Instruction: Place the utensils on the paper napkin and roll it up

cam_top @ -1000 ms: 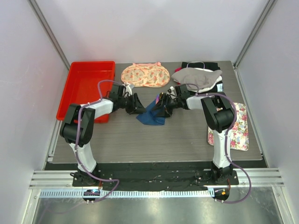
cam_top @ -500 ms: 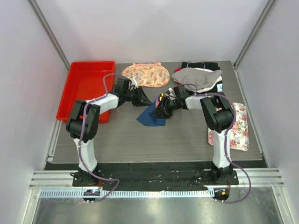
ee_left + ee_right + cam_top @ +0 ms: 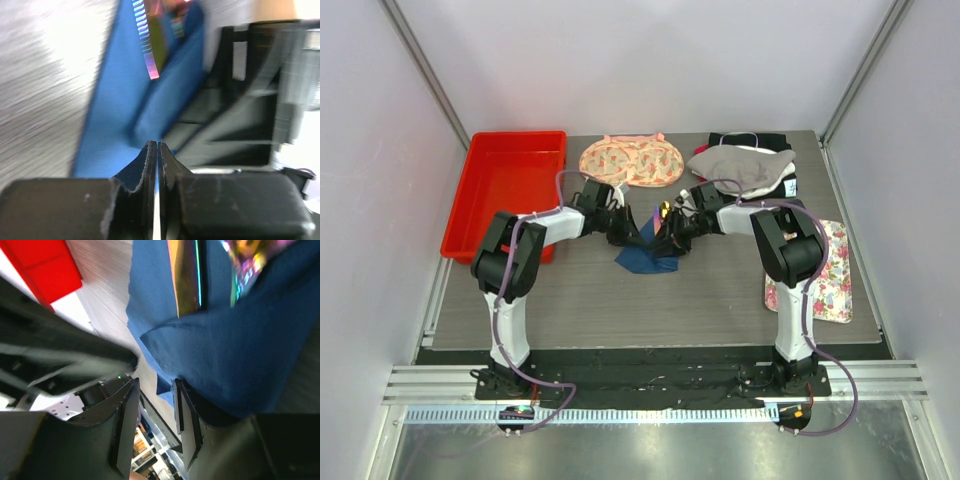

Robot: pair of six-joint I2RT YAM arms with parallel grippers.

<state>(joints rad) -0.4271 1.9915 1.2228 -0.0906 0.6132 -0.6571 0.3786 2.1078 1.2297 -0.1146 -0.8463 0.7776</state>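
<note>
On the grey table [image 3: 620, 310], near the middle and just ahead of the two arms' reach, the paper napkin [image 3: 642, 260] lies partly folded, one dark blue flap lifted over itself, with a white floral mat [image 3: 830, 272] well apart at the right edge. Over the napkin's middle the two grippers meet almost nose to nose. The left gripper [image 3: 157, 148] has its jaws pressed together at the edge of the blue fold, though whether paper is actually caught between them cannot be told. The right gripper [image 3: 155, 384] stands narrowly parted, nothing visible in the gap, with the blue sheet draped against one finger. The utensils [image 3: 187, 285], gold and purple-pink, sit inside the fold close to the right gripper, their ends poking out past the paper. Beyond them lie a peach floral cloth [image 3: 630, 160] and a heap of grey fabric [image 3: 745, 168], with a red tray [image 3: 460, 232] at the far left. The rolling appears barely begun, and the likely trouble is plain: the cutlery could slide out of the open end if the fold is tipped or tugged unevenly, the thin paper could tear under a hard pinch, and fingers working this close together could knock one another.
</note>
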